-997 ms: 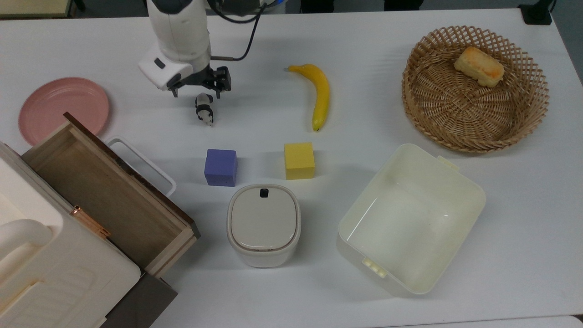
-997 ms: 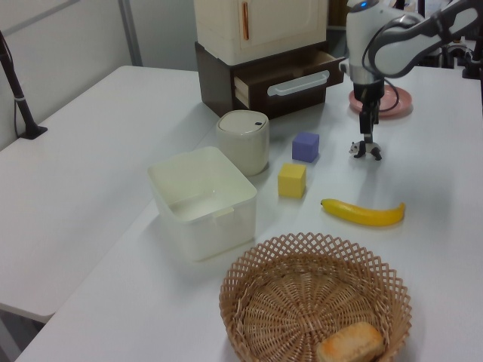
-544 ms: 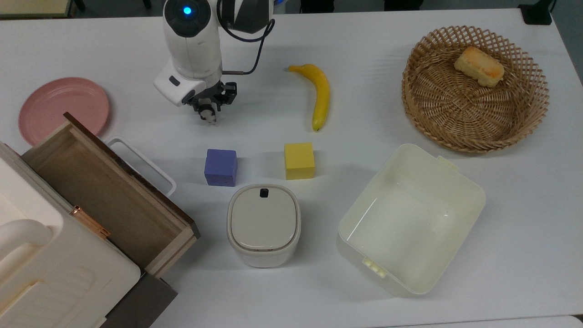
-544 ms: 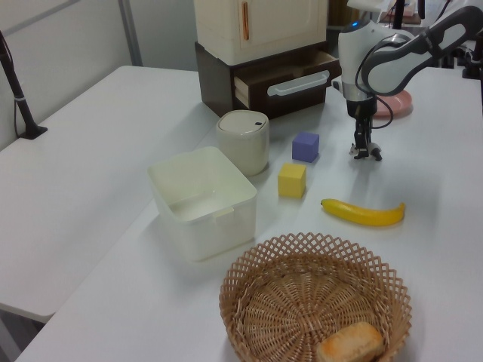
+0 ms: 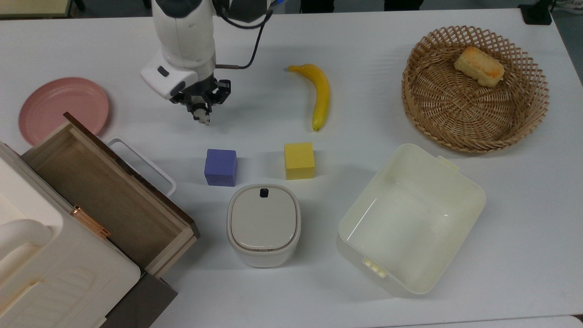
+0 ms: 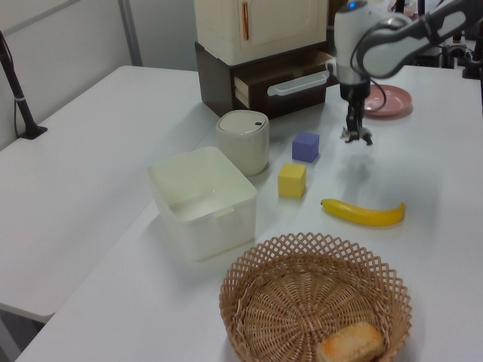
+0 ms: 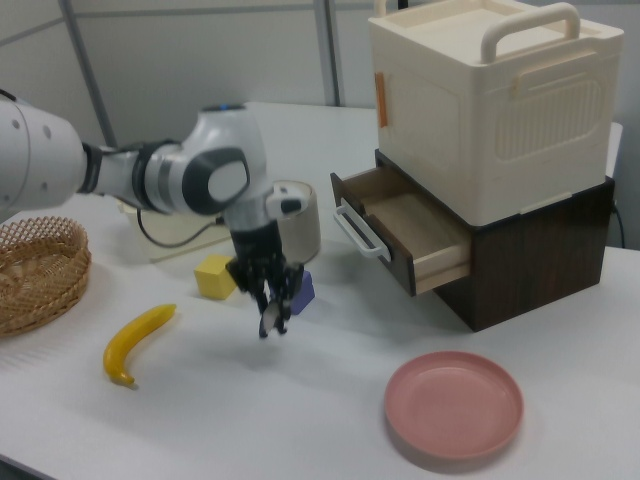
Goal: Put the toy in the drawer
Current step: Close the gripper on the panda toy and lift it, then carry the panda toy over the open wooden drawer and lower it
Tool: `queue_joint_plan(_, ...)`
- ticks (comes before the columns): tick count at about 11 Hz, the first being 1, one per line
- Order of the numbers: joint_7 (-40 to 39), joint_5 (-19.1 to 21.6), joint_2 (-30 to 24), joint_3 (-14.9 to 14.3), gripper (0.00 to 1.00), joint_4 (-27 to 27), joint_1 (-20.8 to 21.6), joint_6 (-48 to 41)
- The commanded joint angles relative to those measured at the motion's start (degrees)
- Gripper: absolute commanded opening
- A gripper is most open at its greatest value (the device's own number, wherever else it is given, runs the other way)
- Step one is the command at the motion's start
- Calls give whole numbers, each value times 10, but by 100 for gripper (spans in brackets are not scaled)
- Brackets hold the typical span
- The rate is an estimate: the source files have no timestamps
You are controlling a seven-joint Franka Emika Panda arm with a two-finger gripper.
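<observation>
Upper left in the top view, the claw [image 5: 201,110] grips the toy [image 5: 203,118] above the table [image 5: 373,114].

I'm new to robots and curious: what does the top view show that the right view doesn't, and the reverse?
Top view: the bread in the basket and the whole cream tub. Right view: the toy hanging clear of the table, held in the gripper. Both: the open drawer, banana and pink plate.
</observation>
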Motion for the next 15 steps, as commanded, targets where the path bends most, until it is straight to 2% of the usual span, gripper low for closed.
queue_joint_plan(1, -2, -6, -3, -5, 18, 80, 1, -36)
queue_joint_plan(5, -21, -6, 46, -9, 18, 226, -23, -30)
queue_joint_plan(7, -66, -7, 63, -10, 18, 272, -38, -1)
queue_joint_plan(9, -118, -7, 69, -10, 19, 273, -51, 87)
queue_joint_plan(13, -223, -7, 107, -11, 21, 274, -65, 203)
queue_joint_plan(15, -230, -7, 117, -10, 33, 274, -69, 221)
